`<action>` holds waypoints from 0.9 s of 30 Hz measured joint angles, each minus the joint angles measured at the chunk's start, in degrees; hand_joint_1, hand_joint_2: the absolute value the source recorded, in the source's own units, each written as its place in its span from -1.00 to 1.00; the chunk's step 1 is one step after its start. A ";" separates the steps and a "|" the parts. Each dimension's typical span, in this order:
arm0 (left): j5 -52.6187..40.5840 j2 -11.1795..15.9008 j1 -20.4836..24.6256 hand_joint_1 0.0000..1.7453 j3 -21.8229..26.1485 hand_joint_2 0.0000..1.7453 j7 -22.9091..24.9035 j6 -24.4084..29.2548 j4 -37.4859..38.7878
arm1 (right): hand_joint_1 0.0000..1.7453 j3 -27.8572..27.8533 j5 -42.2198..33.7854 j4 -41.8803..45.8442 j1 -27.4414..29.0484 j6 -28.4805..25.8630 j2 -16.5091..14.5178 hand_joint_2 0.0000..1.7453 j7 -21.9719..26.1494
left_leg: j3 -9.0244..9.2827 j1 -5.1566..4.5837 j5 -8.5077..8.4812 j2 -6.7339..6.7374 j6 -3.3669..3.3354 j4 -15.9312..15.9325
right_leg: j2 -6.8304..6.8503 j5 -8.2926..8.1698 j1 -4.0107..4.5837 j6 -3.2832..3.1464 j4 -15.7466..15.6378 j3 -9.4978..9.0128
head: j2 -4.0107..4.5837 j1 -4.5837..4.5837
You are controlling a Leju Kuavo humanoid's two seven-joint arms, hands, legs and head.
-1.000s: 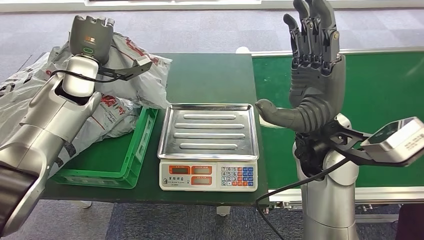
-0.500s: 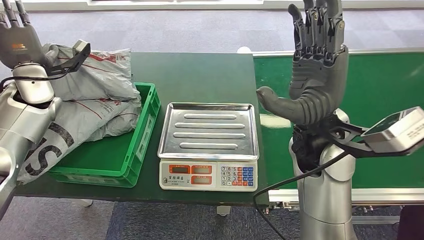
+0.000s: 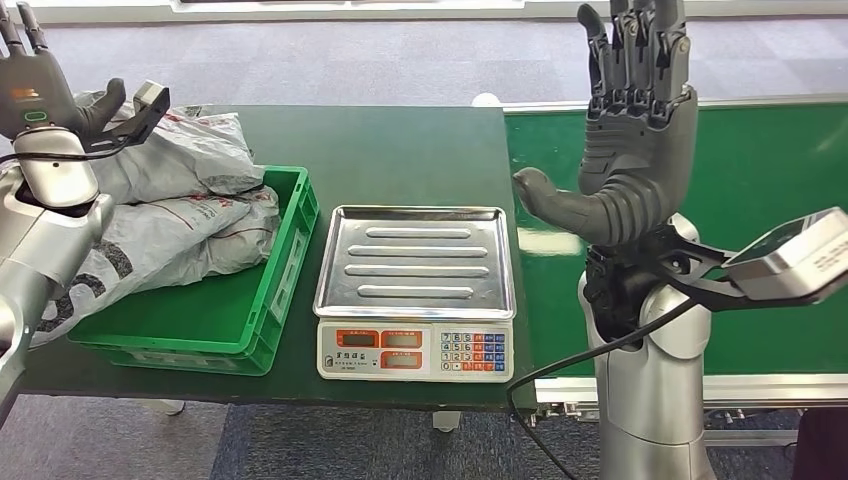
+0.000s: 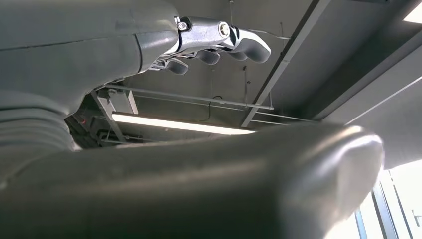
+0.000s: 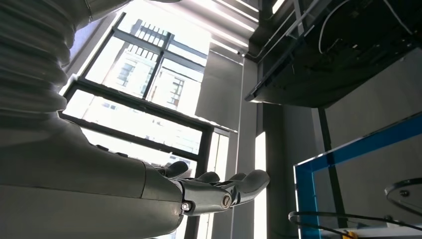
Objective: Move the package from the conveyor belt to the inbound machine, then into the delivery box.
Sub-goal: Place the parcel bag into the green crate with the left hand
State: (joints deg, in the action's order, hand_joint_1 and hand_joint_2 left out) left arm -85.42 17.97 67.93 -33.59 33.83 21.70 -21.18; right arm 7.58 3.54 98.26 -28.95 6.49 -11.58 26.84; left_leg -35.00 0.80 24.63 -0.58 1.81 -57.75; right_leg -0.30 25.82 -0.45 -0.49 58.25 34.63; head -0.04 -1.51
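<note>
Where the head view looks down on the table, you see the right hand (image 3: 634, 150) raised upright above the edge of the green conveyor belt (image 3: 770, 200), fingers extended and spread, thumb (image 3: 560, 205) jutting toward the scale, nothing in it. The left hand (image 3: 35, 85) stands at the far left, raised over the grey packages (image 3: 180, 190), which lie heaped in the green delivery box (image 3: 255, 320); its fingers run out of frame, and you cannot tell there how far they open. The weighing scale (image 3: 415, 290), its steel tray bare, sits between the box and the belt. The left wrist view supplies what the head view cuts off: the left hand's fingers (image 4: 239, 42) lie extended and together, apart from the thick thumb (image 4: 278, 184), holding nothing, with ceiling lights behind. The right wrist view likewise shows straight fingers (image 5: 234, 186) against a bright window, touching nothing
</note>
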 joint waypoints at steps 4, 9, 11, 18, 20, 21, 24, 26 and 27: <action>0.00 0.00 0.00 -1.00 0.00 -1.00 0.00 0.00 0.13 | -1.00 0.00 0.00 -0.03 0.00 0.00 0.00 1.00 0.00 | 0.00 0.00 0.00 0.00 0.00 0.00 | 0.00 0.00 0.00 0.00 0.00 0.00 | 0.00 0.00; 0.00 -0.01 0.07 -1.00 0.00 -1.00 -0.22 0.00 0.21 | -1.00 0.00 0.04 -0.06 -0.02 -0.86 0.00 1.00 -0.02 | 0.00 0.00 0.00 0.00 0.00 0.00 | 0.00 0.00 -0.01 0.00 0.00 0.00 | 0.00 0.00; 0.00 -0.02 0.12 -1.00 0.00 -1.00 -0.34 0.00 0.22 | -1.00 0.00 0.04 -0.14 -0.04 -1.39 0.00 1.00 -0.04 | 0.00 -0.01 0.00 0.01 0.00 0.00 | -0.01 0.00 -0.01 0.00 0.00 0.00 | 0.00 0.00; 0.74 -0.24 0.16 -1.00 0.87 -1.00 -3.75 4.79 0.20 | -1.00 0.03 -0.34 -0.37 -0.09 -3.19 0.01 1.00 0.19 | 0.02 0.00 -0.01 0.01 0.00 -0.01 | -0.01 0.00 -0.01 0.00 0.00 0.03 | 0.00 0.00; 5.23 -1.23 0.05 -1.00 3.64 -0.50 -11.65 11.03 -0.43 | -1.00 0.04 -0.53 -0.38 -0.03 -4.20 0.05 1.00 0.34 | 0.02 0.00 -0.02 0.01 0.01 -0.03 | -0.01 0.00 -0.01 0.00 -0.01 0.06 | 0.00 0.00; 10.31 -2.22 -0.12 -1.00 6.19 0.00 -19.11 13.44 -1.34 | -1.00 0.04 -0.65 -0.38 0.05 -4.67 0.12 1.00 0.41 | 0.02 -0.01 -0.03 -0.03 0.01 -0.06 | 0.01 0.00 -0.01 0.00 -0.01 0.06 | 0.00 0.00; 38.91 -7.59 -2.19 -1.00 18.41 1.00 -49.80 10.03 -8.91 | -1.00 0.04 -1.32 -0.38 0.49 -5.37 0.57 1.00 0.78 | -0.02 -0.05 -0.01 -0.14 -0.03 -0.11 | 0.08 0.00 -0.01 0.02 -0.03 0.01 | 0.00 0.02; 61.44 -11.77 -5.41 -1.00 25.98 1.00 -65.10 1.85 -18.47 | -1.00 0.04 -1.71 -0.41 0.65 -5.39 0.74 1.00 1.12 | -0.01 -0.16 0.07 0.05 -0.14 -0.12 | -0.10 -0.04 -0.04 0.09 -0.04 0.01 | 0.00 0.03; 70.08 -13.71 -7.56 -1.00 28.32 1.00 -68.03 -2.36 -24.09 | -1.00 0.04 -1.91 -0.45 0.71 -5.38 0.78 1.00 1.32 | 0.03 -0.23 0.13 0.24 -0.21 -0.11 | -0.26 -0.06 -0.09 0.13 -0.04 0.02 | 0.00 0.04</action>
State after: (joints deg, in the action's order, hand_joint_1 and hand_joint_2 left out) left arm -15.34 4.26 60.37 -5.27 -34.20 19.34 -45.27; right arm 7.63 1.63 97.81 -28.24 1.11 -10.81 28.16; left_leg -34.97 0.57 24.76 -0.34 1.60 -57.86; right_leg -0.57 25.76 -0.54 -0.36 58.20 34.64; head -0.04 -1.46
